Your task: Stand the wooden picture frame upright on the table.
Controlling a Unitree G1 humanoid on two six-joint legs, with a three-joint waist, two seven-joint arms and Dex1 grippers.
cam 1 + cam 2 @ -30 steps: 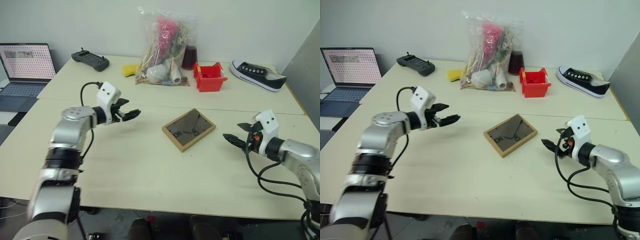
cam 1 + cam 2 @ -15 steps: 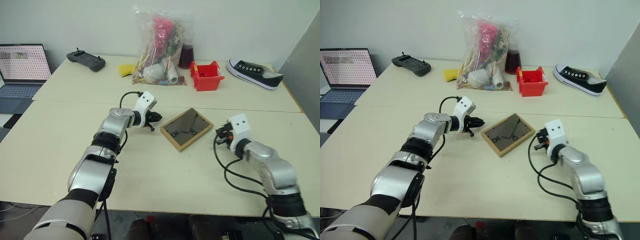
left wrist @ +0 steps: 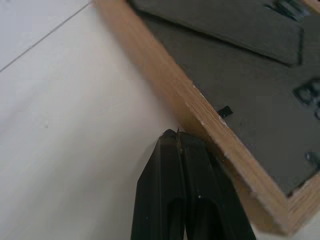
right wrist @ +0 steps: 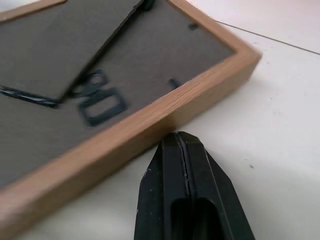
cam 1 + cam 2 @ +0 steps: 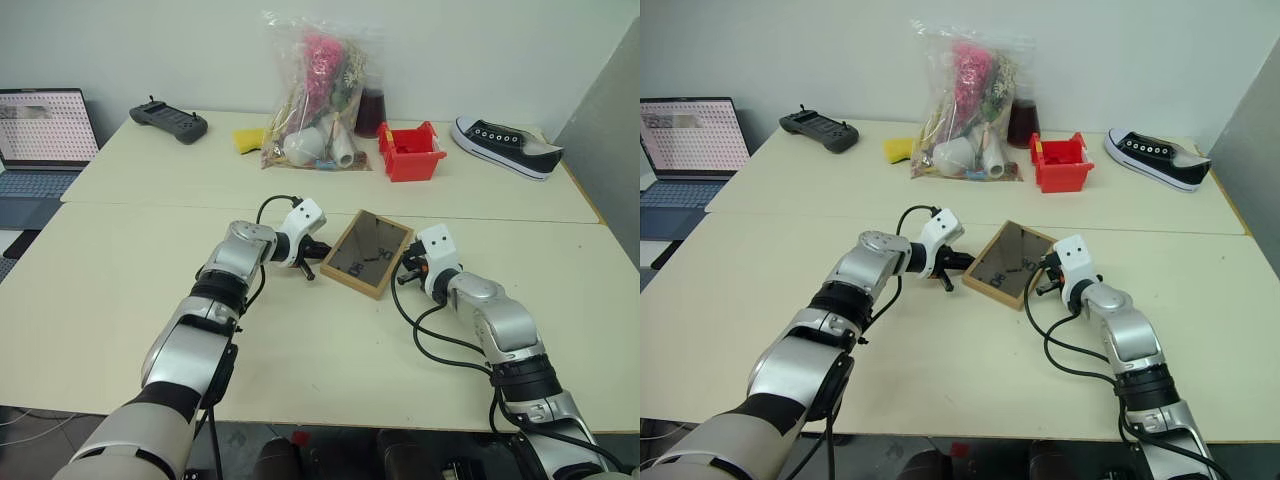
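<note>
The wooden picture frame (image 5: 367, 253) lies on the table (image 5: 300, 345) with its dark grey back facing up; its front is hidden. My left gripper (image 3: 176, 135) is shut, with its tip against the frame's light-wood left edge. My right gripper (image 4: 181, 136) is also shut, and its tip touches the opposite wooden edge. In the eye views the left gripper (image 5: 316, 260) and the right gripper (image 5: 404, 272) flank the frame from either side. Neither gripper holds anything.
At the back of the table stand a clear bag of mixed items (image 5: 315, 95), a red bin (image 5: 410, 153), a dark cup (image 5: 372, 112) and a black-and-white shoe (image 5: 505, 145). A black controller (image 5: 168, 120) and a laptop (image 5: 40, 140) are at the far left.
Both grippers went from open to shut and swung inward from the table's sides to the frame's two edges. The frame has turned slightly between them.
</note>
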